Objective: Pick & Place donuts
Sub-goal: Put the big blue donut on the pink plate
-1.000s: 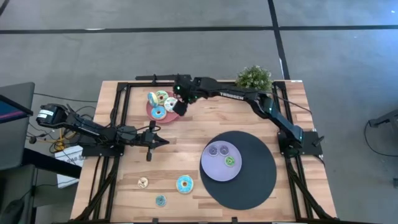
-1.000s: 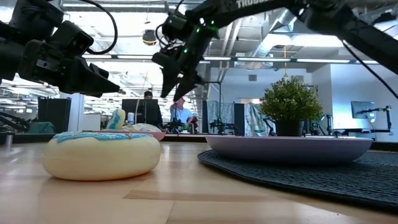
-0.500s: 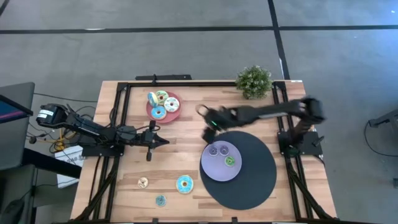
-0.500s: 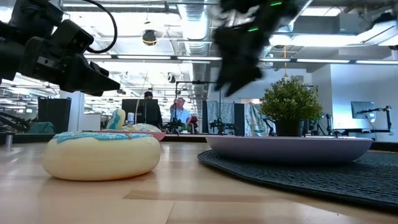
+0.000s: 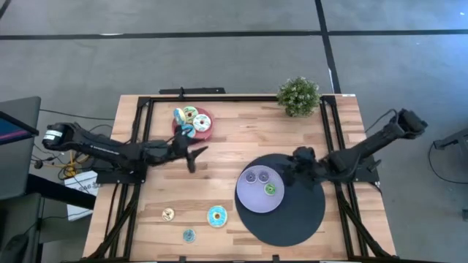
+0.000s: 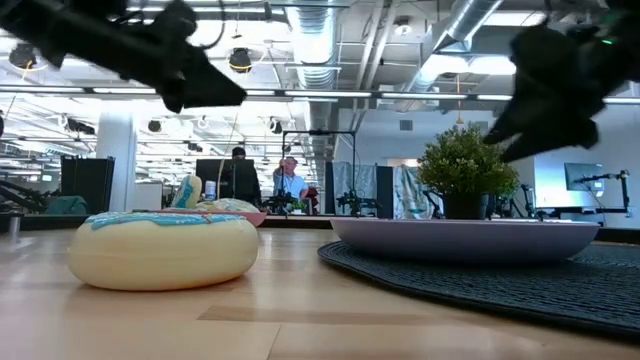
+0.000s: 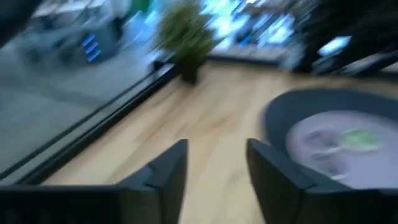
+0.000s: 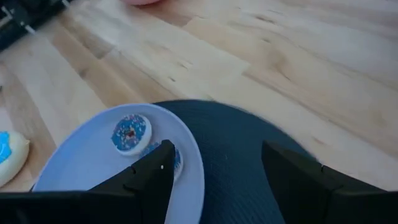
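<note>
While my left gripper hangs parted and empty near the pink plate, my right gripper, also spread, hovers beside the lavender plate.

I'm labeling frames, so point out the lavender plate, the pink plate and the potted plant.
lavender plate (image 5: 251, 199), high view, bare lower-left part.
pink plate (image 5: 205, 131), high view, bare right rim.
potted plant (image 5: 298, 93), high view, middle of the foliage.
</note>
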You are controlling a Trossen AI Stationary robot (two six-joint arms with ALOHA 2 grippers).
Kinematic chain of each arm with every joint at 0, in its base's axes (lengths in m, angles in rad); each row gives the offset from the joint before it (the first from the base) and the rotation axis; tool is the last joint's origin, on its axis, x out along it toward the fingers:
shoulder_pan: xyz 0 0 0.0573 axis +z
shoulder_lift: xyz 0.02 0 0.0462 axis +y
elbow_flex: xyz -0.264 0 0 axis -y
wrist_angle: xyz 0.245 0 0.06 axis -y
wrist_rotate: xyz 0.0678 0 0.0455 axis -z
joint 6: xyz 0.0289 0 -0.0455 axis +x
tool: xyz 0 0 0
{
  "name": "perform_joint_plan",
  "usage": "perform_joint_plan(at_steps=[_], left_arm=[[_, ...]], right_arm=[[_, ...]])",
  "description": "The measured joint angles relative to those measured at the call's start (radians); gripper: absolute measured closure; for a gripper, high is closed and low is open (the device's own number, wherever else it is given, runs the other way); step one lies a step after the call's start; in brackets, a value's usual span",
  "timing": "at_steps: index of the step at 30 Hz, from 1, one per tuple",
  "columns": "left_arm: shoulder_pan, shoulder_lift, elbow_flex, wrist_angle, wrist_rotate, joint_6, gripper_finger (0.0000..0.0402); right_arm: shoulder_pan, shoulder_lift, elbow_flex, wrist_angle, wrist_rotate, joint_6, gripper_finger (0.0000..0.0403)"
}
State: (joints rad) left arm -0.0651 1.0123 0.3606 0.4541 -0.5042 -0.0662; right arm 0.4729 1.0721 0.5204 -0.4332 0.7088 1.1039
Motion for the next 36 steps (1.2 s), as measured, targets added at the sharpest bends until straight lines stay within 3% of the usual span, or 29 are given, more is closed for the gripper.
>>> perform_joint_plan(at_steps=[5, 11, 17, 26, 36], left_arm=[[0.089, 0.032, 0.225, -0.493, -0.131, -0.152, 0.0160], [0.224, 0.090, 0.386, -0.815, -0.219, -0.465, 0.0104], [0.339, 0.155, 0.401, -0.860, -0.252, -0.639, 0.0101], [0.440, 0.312, 0.401, -0.870, -0.143, -0.781, 0.0109], [0.475, 0.380, 0.401, -0.862, -0.206, -0.856, 0.0110]], right_arm=[[0.058, -0.013, -0.056, -0.011, 0.034, 0.101, 0.0172], [0.064, -0.013, -0.056, -0.001, 0.024, 0.093, 0.0172], [0.064, -0.013, -0.056, 0.000, 0.023, 0.093, 0.0172], [0.063, -0.013, -0.056, 0.000, 0.022, 0.093, 0.0172], [0.063, -0.013, -0.056, -0.001, 0.020, 0.092, 0.0172]])
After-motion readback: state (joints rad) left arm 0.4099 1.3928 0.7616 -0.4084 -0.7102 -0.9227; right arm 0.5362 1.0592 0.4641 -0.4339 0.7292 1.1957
